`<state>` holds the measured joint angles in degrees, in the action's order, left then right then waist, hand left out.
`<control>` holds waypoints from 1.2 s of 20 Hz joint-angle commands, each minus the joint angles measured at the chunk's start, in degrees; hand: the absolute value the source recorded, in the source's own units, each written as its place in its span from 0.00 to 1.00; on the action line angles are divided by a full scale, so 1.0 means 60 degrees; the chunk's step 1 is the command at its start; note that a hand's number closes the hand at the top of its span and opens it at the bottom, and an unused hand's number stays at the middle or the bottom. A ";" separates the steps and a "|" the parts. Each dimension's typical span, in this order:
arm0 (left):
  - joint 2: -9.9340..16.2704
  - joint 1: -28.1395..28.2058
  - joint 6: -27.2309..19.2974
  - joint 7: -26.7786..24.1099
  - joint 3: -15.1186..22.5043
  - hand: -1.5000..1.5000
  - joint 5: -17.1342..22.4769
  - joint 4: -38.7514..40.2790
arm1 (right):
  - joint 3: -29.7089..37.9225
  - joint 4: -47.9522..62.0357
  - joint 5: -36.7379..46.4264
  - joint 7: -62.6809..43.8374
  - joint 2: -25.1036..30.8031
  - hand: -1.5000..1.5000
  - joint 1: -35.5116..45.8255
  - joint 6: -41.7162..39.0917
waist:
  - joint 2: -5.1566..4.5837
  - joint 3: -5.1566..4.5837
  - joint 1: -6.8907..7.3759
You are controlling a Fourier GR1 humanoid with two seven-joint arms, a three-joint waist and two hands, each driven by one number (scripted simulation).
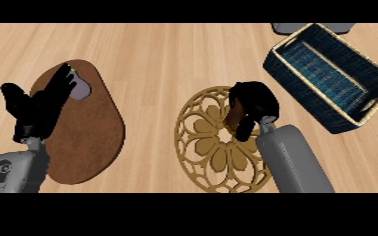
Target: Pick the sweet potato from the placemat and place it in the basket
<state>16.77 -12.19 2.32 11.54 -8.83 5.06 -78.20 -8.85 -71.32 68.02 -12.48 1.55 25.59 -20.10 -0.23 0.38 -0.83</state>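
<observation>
Right hand (253,104) sits over the upper right edge of the round, gold, openwork placemat (218,145), its fingers curled down around something brownish at its left side. That is most likely the sweet potato (235,117), though the hand hides nearly all of it, so I cannot be sure of its shape or how it lies. The step in hand looks like the grasp itself: the potato is pinched but seems to be at mat level, not yet carried.

Next, as I judge it, the hand must lift clear of the mat and travel up and to the right toward the basket (347,117), a dark blue woven box with a pale rim that stands near the counter's right edge, just beside the mat. Its near wall is tall, so the potato must go over the rim before the fingers let go.

Left hand (40,105) rests with fingers straight and spread over the left edge of a brown oval mat (85,140), next to a small grey object (80,89) I cannot identify.

All of it stands on a pale wood-plank counter (162,55). A grey item (284,27) shows at the far edge behind the basket. Nothing of the room beyond the counter is visible.
</observation>
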 commanded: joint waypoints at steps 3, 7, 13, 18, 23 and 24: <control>-0.0290 -0.0120 0.0168 -0.0074 0.0413 0.50 -0.0066 0.0030 | 0.1192 -0.0323 -0.2227 -0.3205 -0.0250 1.00 0.0581 0.2475 | -0.0104 0.0022 0.0691; -0.0363 -0.0434 0.0285 0.0123 0.0681 0.50 -0.0120 0.0003 | 0.0923 -0.0915 -0.3283 -0.4328 -0.0255 1.00 0.1844 0.4922 | -0.0041 0.0005 0.1149; -0.0526 -0.0554 0.0111 0.0189 0.0901 0.50 -0.0370 0.0120 | -0.0594 -0.0331 -0.1676 -0.7482 -0.0257 1.00 0.4291 0.7512 | 0.0003 -0.0103 0.1196; -0.0315 -0.0421 0.0194 0.0179 0.0634 0.50 -0.0217 0.0026 | -0.1206 0.1032 -0.0556 -1.0248 -0.0257 1.00 0.6126 0.8039 | 0.0023 -0.0102 0.0995; -0.0126 -0.0586 0.0323 0.0108 0.0522 0.50 -0.0220 0.0178 | -0.1022 0.2369 -0.0060 -1.1166 -0.0255 1.00 0.7762 0.7512 | -0.0007 -0.0099 0.0818; -0.0521 -0.0629 -0.0152 0.0026 0.0627 0.50 -0.0420 0.0232 | -0.0596 0.2543 -0.0126 -1.0928 -0.0255 1.00 0.8294 0.7097 | -0.0005 -0.0093 0.0656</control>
<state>14.91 -16.04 3.04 12.64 -5.34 3.46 -77.15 -13.57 -61.13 65.36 -65.25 0.41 67.09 23.12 -0.24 -0.20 4.26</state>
